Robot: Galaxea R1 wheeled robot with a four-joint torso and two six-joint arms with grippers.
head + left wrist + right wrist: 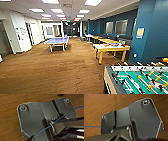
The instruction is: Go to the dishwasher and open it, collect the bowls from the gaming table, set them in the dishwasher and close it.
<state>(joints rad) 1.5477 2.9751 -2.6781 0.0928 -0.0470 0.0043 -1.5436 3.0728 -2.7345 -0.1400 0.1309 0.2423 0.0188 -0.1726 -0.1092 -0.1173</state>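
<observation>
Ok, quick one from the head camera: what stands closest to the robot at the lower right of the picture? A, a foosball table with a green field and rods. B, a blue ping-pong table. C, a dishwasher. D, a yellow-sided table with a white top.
A: the foosball table with its green field and rods fills the lower right corner, while the yellow-sided gaming table stands farther back and the blue ping-pong table farther still.

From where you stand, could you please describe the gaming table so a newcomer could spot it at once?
Look along the blue wall on the right, past the table-football table in the near corner. The gaming table stands next, on the brown carpet: white top, yellow sides and legs, unlike the blue ping-pong table farther left.
</observation>
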